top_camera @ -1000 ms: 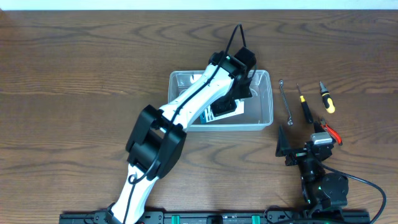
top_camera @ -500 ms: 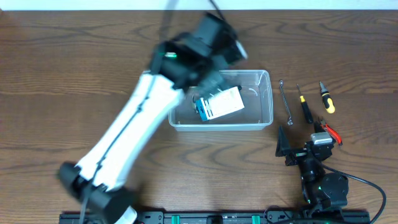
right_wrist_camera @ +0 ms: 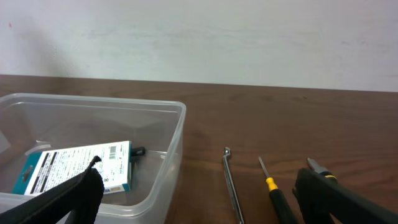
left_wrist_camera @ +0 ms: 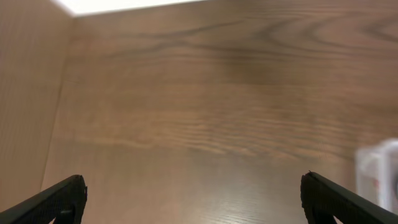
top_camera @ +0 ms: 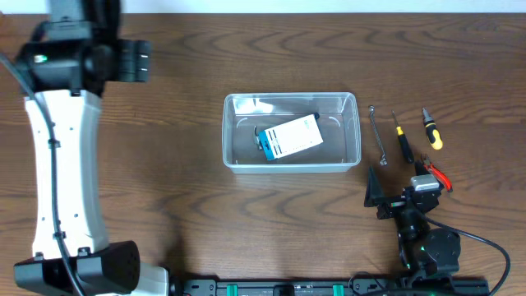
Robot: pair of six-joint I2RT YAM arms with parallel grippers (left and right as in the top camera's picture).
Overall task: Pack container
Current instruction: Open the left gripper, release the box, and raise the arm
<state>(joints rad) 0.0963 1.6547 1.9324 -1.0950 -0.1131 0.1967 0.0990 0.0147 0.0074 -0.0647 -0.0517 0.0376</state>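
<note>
The clear plastic container (top_camera: 292,165) stands at the table's middle. A blue-and-white cardboard box (top_camera: 289,137) lies flat inside it. My left gripper (top_camera: 136,65) is far off at the back left, open and empty, above bare wood (left_wrist_camera: 193,199). A blurred corner of the container (left_wrist_camera: 380,171) shows at the right edge of the left wrist view. My right gripper (top_camera: 401,184) is open and empty near the front right, facing the back of the table. It is also open in its wrist view (right_wrist_camera: 202,208).
Right of the container lie a thin wrench (top_camera: 378,136), a black screwdriver with a yellow band (top_camera: 403,141), a yellow-and-black screwdriver (top_camera: 431,128) and red-handled pliers (top_camera: 436,174). The wrench (right_wrist_camera: 233,183) and black screwdriver (right_wrist_camera: 277,193) lie beyond my right fingers.
My left arm has lifted out of the container and swung to the far back left. The box stays in the container. The right arm has not moved.
</note>
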